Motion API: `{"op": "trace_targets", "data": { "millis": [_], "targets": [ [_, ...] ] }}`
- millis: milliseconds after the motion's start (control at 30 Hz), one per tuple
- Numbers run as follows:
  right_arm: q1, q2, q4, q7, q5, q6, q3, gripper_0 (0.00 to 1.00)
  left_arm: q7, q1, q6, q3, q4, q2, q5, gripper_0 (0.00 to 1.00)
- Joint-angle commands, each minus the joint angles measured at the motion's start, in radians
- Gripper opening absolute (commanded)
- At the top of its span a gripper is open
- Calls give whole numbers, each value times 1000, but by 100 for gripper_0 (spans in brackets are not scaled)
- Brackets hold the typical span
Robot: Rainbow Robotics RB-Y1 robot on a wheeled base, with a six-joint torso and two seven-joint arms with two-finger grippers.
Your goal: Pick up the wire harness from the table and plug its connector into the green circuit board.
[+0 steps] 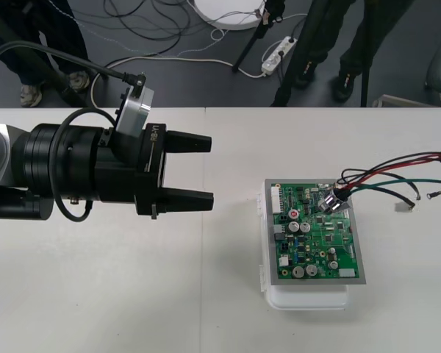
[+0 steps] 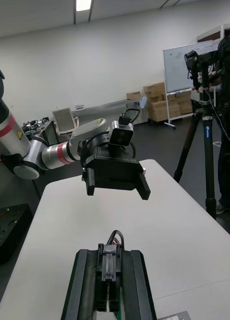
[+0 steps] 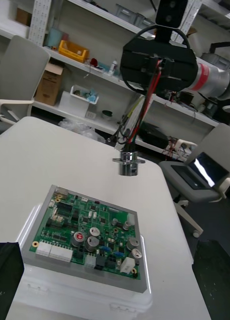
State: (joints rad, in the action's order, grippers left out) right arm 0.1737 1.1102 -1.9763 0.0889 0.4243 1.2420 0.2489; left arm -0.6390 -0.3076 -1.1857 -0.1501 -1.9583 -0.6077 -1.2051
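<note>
Black two-fingered left hand (image 1: pixel 210 170), silver flange (image 1: pixel 136 112), looping black cable (image 1: pixel 103 70)
</note>
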Motion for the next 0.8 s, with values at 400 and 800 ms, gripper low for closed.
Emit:
{"op": "trace_targets", "data": {
  "millis": [400, 800],
  "targets": [
    [-80, -61, -164, 215, 142, -153, -7, 0, 249, -59, -60, 24, -34, 52, 76, 100],
    [-114, -115, -240, 199, 231, -291, -105, 0, 257, -61, -3, 26, -25, 95, 84, 100]
  ]
}}
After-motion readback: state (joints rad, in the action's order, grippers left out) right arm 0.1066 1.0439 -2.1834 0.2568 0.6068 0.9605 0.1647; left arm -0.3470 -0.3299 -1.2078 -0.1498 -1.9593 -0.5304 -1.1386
